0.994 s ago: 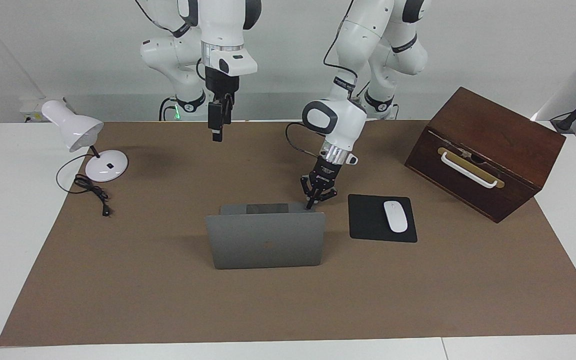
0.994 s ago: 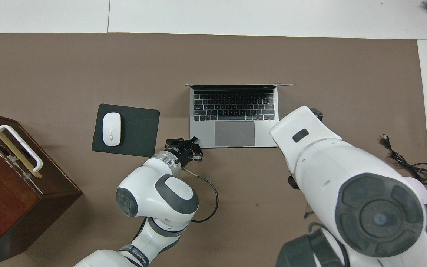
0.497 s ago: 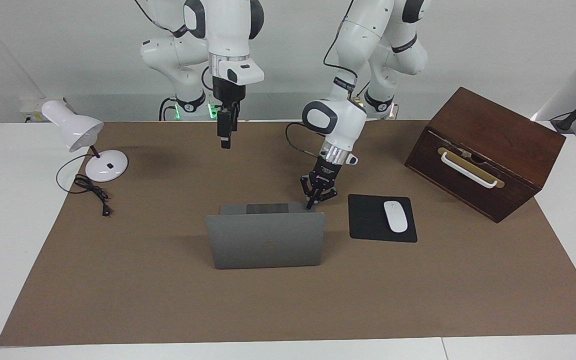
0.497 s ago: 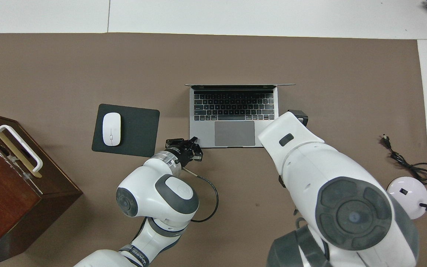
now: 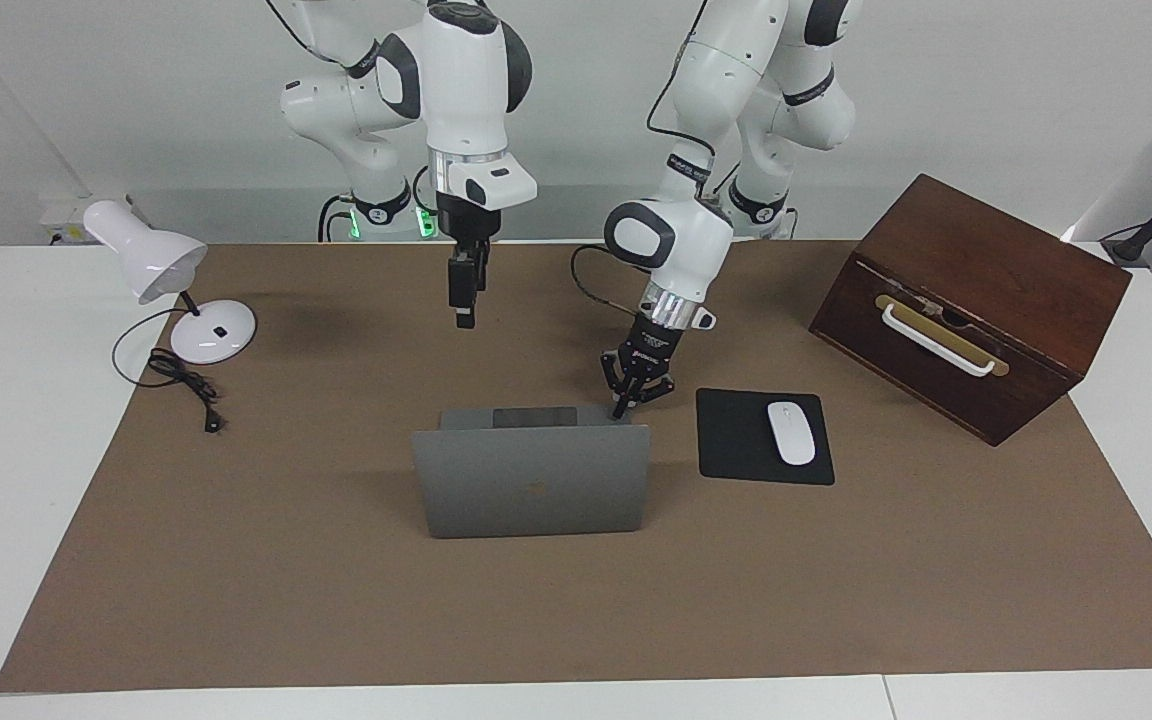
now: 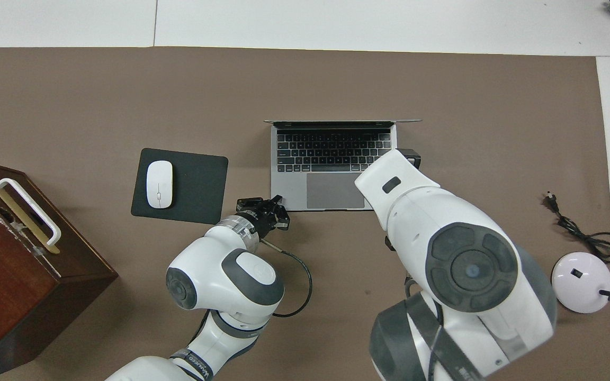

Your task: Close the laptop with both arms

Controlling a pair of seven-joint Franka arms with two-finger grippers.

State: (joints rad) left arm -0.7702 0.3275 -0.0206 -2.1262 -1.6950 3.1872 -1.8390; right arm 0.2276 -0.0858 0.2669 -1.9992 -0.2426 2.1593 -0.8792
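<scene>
Since a second ago my right gripper (image 5: 464,318) has come lower and drifted toward the laptop (image 5: 533,481); the left gripper (image 5: 631,392) has stayed put.

In the facing view, I see the laptop open at the middle of the brown mat (image 5: 236,560), lid upright with its logo toward the camera. The left gripper has its tips down at the corner of the laptop's base nearest the robots, on the mouse pad's side; its fingers look spread a little, and I cannot tell whether they touch the metal. The right gripper hangs in the air over bare mat, on the robots' side of the laptop, and its fingers are open. The wooden box (image 5: 966,300) at the left arm's end is shut, so nothing inside shows. The mouse (image 5: 791,432) lies on the black mouse pad (image 5: 736,440) beside the laptop. The desk lamp (image 5: 176,290) stands at the right arm's end.

In the overhead view, my right arm (image 6: 442,248) covers the base's corner toward the lamp (image 6: 583,272). The left gripper (image 6: 273,209) sits at the base's other near corner. The keyboard (image 6: 334,151) is partly covered.
</scene>
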